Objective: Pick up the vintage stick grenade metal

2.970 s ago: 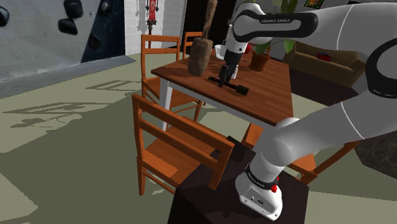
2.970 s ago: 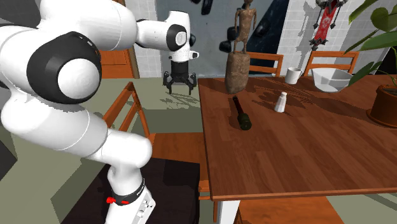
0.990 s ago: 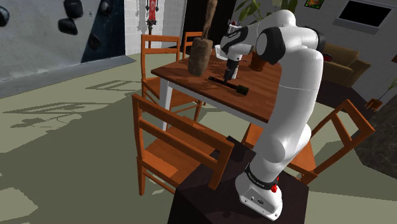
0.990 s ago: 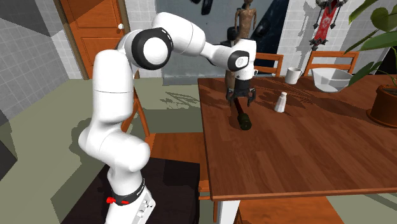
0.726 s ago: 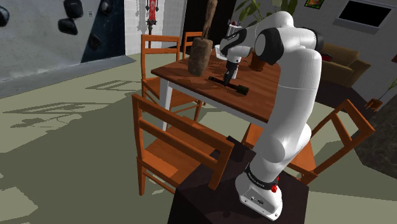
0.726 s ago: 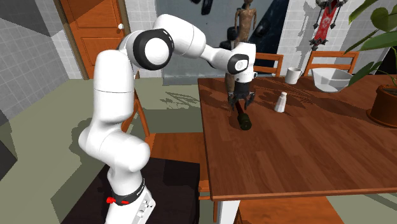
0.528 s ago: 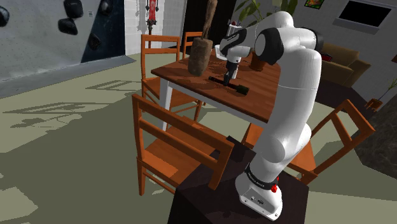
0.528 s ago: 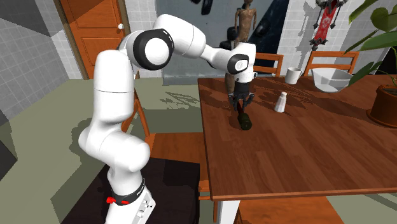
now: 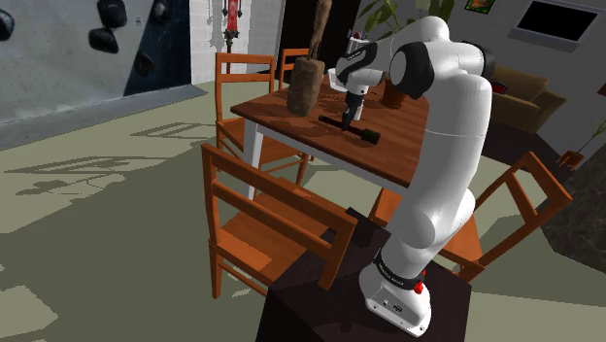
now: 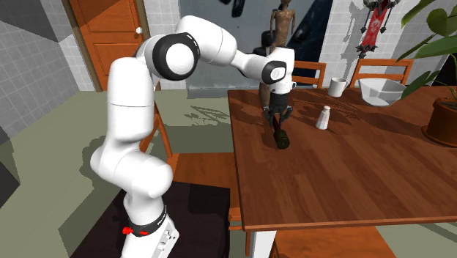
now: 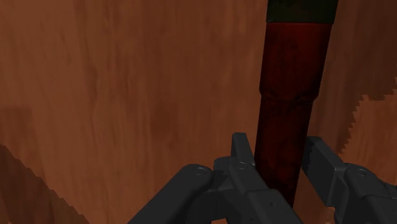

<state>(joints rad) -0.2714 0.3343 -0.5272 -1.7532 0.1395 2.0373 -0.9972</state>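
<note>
Stick grenade [image 9: 361,134]: flat on table [image 10: 351,183], near the edge. Gripper [image 11: 278,146]: 2 fingers narrow, clasping dark red handle [image 11: 286,95] away from head [image 10: 281,139]. Risk on lift: off-centre hold, probable head-end sag, pivot, slip, drop.

The tall carved figure [image 9: 303,87] stands near the stick grenade [image 10: 280,139], on the shoulder view's left, and crowds that side. The shaker [image 10: 322,117] stands apart on the second exterior view's right, with bare table [image 10: 344,183] between them. Toward the near edge it's open wood, plenty of room. The handle fills the gap between the fingers [image 11: 242,156], with no slack.
</note>
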